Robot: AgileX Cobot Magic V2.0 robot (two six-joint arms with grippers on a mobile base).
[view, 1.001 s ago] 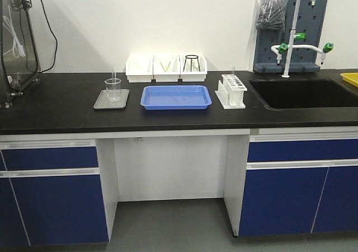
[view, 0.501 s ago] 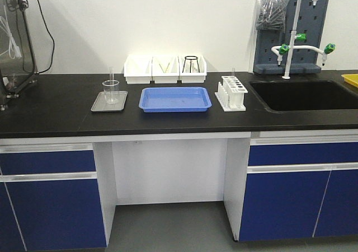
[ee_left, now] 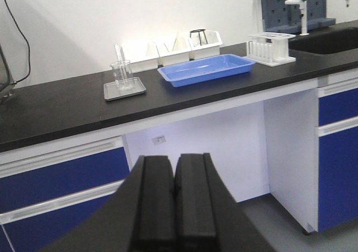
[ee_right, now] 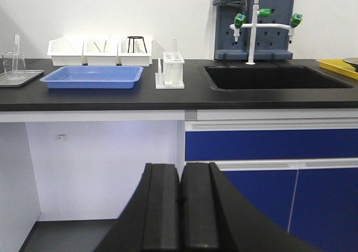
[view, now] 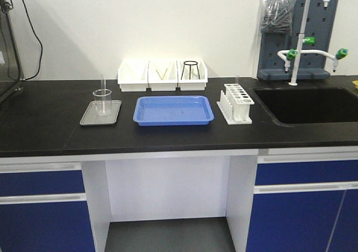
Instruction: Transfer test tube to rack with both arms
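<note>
Test tube (view: 102,83) is standing in the beaker (view: 102,102), rack (view: 237,102) well apart; left claw (ee_left: 174,176) and right claw (ee_right: 180,187) are sitting pressed together.

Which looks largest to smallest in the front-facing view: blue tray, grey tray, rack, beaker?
1. blue tray
2. grey tray and rack: too alike to rank
3. beaker, smallest

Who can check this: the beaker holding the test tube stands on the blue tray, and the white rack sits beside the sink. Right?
Not quite. The beaker holding the test tube stands on the grey tray, not the blue tray, as the front-facing view shows. The white rack does sit beside the sink.
</note>
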